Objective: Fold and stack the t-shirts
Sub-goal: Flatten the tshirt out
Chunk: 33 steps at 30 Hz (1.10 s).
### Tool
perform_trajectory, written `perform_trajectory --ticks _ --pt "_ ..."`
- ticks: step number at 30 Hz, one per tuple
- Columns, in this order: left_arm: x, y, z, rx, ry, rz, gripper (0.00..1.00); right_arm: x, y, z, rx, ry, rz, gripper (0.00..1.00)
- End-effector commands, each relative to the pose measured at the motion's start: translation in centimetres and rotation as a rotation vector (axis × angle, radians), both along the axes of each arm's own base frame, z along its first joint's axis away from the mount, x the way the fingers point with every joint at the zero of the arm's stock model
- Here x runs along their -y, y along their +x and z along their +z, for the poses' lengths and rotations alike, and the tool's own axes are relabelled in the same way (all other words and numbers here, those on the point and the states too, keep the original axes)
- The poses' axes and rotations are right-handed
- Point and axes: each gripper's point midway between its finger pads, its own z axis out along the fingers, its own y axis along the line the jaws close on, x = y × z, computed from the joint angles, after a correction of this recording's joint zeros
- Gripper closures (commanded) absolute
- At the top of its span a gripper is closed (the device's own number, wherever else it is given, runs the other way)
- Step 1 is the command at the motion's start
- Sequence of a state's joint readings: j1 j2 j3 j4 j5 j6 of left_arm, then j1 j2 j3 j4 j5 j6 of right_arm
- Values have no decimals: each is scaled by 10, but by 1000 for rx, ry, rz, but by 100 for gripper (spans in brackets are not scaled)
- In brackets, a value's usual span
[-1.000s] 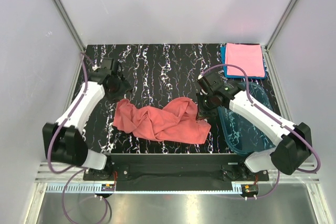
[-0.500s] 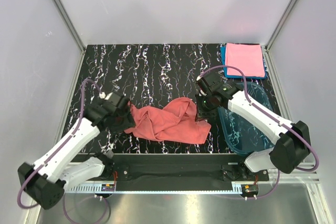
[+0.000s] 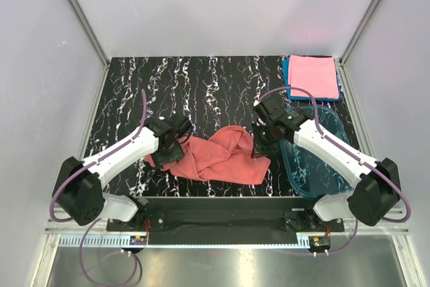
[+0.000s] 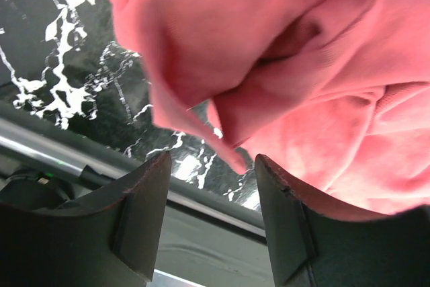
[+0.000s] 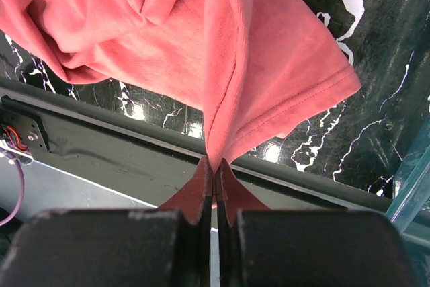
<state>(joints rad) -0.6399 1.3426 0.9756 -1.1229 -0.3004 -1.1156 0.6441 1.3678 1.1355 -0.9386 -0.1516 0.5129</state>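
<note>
right hand (image 5: 215, 164) pinches coral t-shirt (image 5: 262, 65) hem, clear only from wrist | left hand (image 4: 211, 164) agape, perhaps around its fold

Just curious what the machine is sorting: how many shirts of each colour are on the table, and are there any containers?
coral tee: 1
pink tee: 1
blue tee: 1
tub: 1
Total: 4
</note>
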Motion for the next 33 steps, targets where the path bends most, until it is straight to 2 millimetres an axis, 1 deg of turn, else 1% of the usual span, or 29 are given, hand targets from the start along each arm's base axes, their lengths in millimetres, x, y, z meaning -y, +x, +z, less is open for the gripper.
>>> perform_trajectory --ticks 1,3,7,12,18,21,22,25,26,29,30,31,32,33 --pt "8 19 11 78 -18 12 43 -6 0 11 27 46 5 100" --pt "11 23 19 123 -44 7 43 -5 0 12 34 43 5 100" --pt "11 25 17 115 -32 4 42 -6 1 12 30 43 6 100" --pt "12 19 1 48 -15 30 43 -8 4 14 36 48 6 100" --pt "10 18 -4 41 -3 45 46 -6 2 12 32 45 3 100" --pt "10 20 -5 48 3 40 52 -6 1 11 30 42 1 100" --pt "9 20 -5 47 9 41 57 -6 1 10 28 42 1 100" --pt "7 23 -7 51 27 35 64 -5 1 11 30 43 -1 100" --pt "6 22 -9 46 31 32 70 -6 1 11 31 45 -2 100" --pt "7 21 -10 47 23 30 83 -6 3 11 34 40 -1 100" --pt "7 21 -9 51 15 26 95 -6 3 9 32 35 -2 100" --pt "5 20 -5 48 15 27 100 -4 4 8 33 21 -6 100" --pt "4 20 4 68 1 26 100 -3 6 7 36 10 -6 100" --pt "8 28 22 109 -31 25 100 2 5 2 24 -25 4 100"
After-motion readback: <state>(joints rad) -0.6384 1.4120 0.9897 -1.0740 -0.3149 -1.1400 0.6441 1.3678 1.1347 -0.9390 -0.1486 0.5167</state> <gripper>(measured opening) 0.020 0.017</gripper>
